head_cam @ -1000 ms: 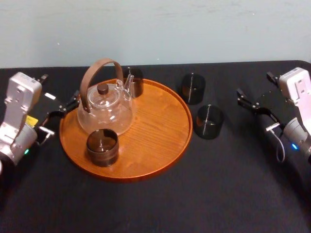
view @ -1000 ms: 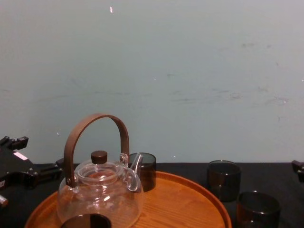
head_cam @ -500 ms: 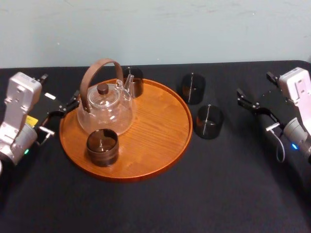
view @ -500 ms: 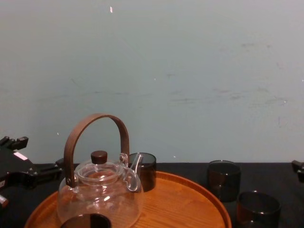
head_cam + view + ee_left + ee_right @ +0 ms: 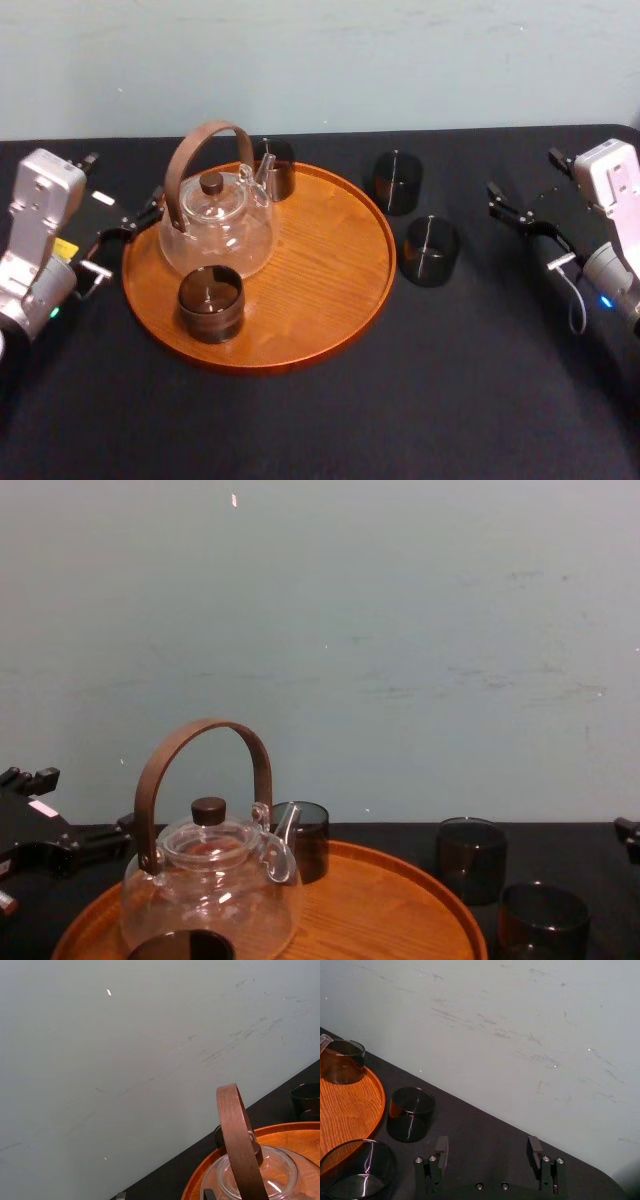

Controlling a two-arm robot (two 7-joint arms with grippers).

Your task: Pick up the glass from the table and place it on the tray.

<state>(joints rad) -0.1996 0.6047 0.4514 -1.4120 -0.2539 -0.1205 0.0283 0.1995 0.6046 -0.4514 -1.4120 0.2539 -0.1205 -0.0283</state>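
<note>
Round wooden tray on black table: front glass stands on the tray's near-left part, with the clear teapot just behind it. Level with the tray's middle, left gripper sits just off the left rim, fingers spread and empty; nearer table glass stands on the table just beside the right rim; right gripper is well right of the tray, fingers wide apart, holding nothing. Farther back, farther table glass stands on the table near the tray's far-right rim, and back glass is on the tray at its far rim by the teapot's spout.
</note>
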